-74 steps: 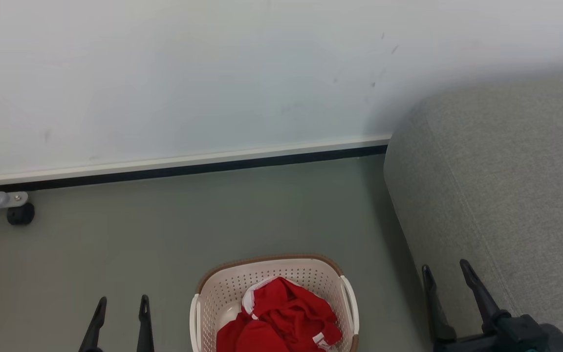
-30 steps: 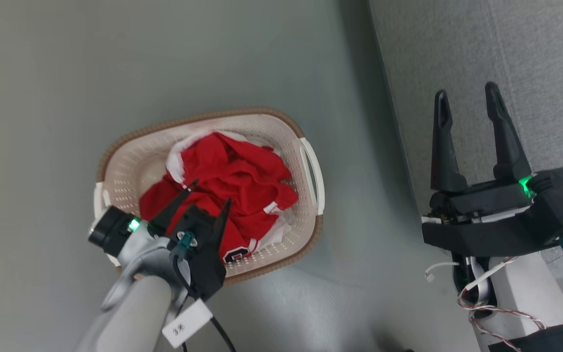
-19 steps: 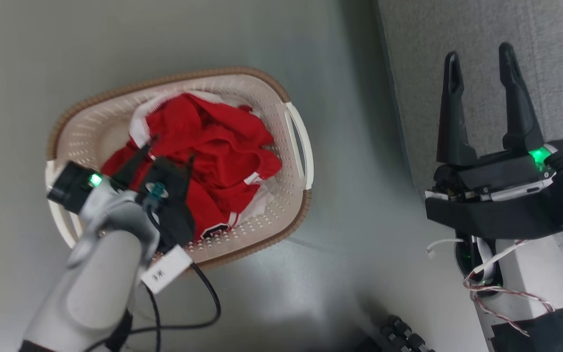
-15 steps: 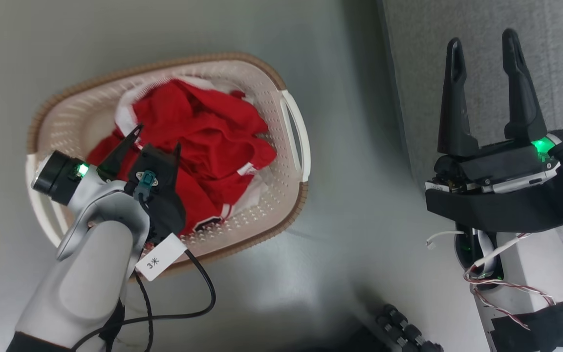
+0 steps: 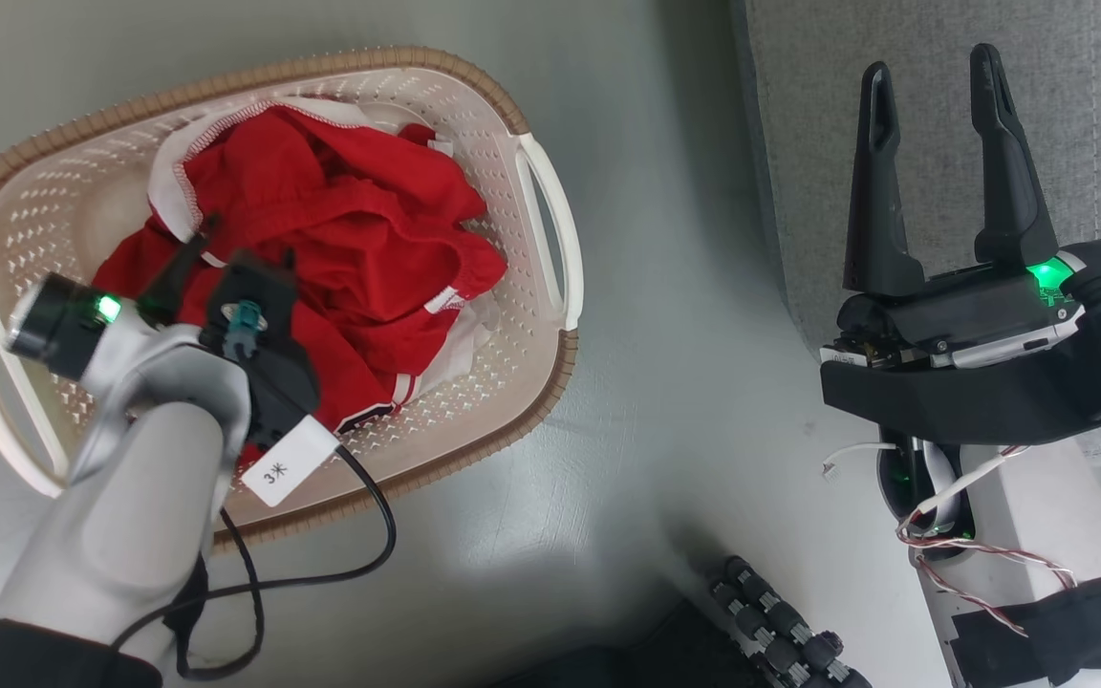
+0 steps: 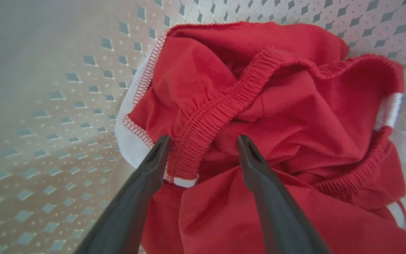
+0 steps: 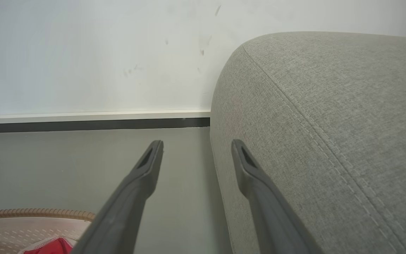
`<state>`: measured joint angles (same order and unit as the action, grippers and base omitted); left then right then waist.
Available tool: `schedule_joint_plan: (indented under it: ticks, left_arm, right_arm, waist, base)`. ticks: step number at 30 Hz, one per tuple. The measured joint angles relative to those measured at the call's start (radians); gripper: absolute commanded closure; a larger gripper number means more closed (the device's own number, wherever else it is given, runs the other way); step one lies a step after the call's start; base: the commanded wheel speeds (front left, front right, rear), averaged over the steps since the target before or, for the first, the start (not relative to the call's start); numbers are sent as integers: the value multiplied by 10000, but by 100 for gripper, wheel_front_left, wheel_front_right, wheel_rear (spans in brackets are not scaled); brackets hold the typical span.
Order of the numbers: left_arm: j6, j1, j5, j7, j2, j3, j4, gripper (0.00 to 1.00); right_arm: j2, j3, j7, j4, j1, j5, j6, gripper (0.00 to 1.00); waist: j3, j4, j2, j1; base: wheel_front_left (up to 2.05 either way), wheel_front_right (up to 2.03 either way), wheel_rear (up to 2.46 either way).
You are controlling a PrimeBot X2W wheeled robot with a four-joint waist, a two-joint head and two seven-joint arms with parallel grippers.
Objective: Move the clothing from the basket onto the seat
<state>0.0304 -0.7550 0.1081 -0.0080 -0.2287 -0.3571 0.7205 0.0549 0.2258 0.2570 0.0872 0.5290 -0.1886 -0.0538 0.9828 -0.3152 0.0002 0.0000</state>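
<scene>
Red jersey clothing [image 5: 350, 229] with white trim lies crumpled in the cream basket [image 5: 531, 315], which stands on the floor at the head view's left. My left gripper [image 5: 240, 239] is open, reaching down into the basket with its fingers just over the fabric. In the left wrist view the left gripper [image 6: 203, 141] straddles an elastic waistband of the clothing [image 6: 294, 116], with basket wall [image 6: 65, 106] to the left. My right gripper [image 5: 928, 72] is open and holds nothing, hovering over the edge of the grey seat [image 5: 1067, 57]. Right gripper [image 7: 196, 144], seat [image 7: 330, 123], basket rim [image 7: 30, 212].
The grey floor [image 5: 665, 401] separates basket and seat. A white wall with a dark baseboard [image 7: 83, 124] runs behind. A black cable [image 5: 359, 554] hangs from my left arm. Dark ridged parts of my base [image 5: 770, 631] sit at the bottom.
The head camera tilted down, so basket and arms now show from above. My left gripper reached into the basket and lowered onto the clothing. The right gripper stays open by the seat.
</scene>
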Motion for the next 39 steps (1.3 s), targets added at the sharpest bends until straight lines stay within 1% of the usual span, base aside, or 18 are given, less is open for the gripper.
schedule_joint_plan:
  ticks: [13,22,23,24,25,26,31,39]
  left_arm:
    - [497,-375,278,-286,-209,186,612,0]
    - [677,-896,447,-224,-173,217,1064,0]
    - [681,-952,451,-198,-150,217,1120,44]
    - [706,-997,460,-198,-127,219,1147,62]
    - [709,-1020,460,-203,-86,234,1151,90]
    - [715,-1034,460,-215,-38,236,1156,100]
    - [752,-1039,405,-564,284,253,1220,100]
    - [752,-981,-288,-1434,1087,502,1172,100]
  right_arm:
    - [-13,119,0,-82,160,-65,-4,0]
    - [-19,182,0,-182,167,-79,-4,0]
    - [-19,196,0,-203,167,-79,-6,0]
    - [-19,224,0,-213,168,-88,-35,0]
    - [-21,247,0,-222,172,-146,-42,0]
    - [-23,255,0,-238,183,-151,-48,0]
    - [-23,244,0,-362,306,-151,-88,0]
    - [-25,236,0,-646,348,-144,-92,0]
  waist:
    - [257,-66,-2,-1]
    - [398,-170,-2,0]
    - [406,-178,-2,-1]
    - [412,-185,-3,0]
    - [416,-190,-2,0]
    - [417,-191,-2,-1]
    - [341,-159,-2,0]
    - [-36,39,-2,-1]
  base:
    - [0,0,0]
    - [0,0,0]
    - [0,0,0]
    - [0,0,0]
    - [0,0,0]
    - [0,0,0]
    - [0,0,0]
    - [0,0,0]
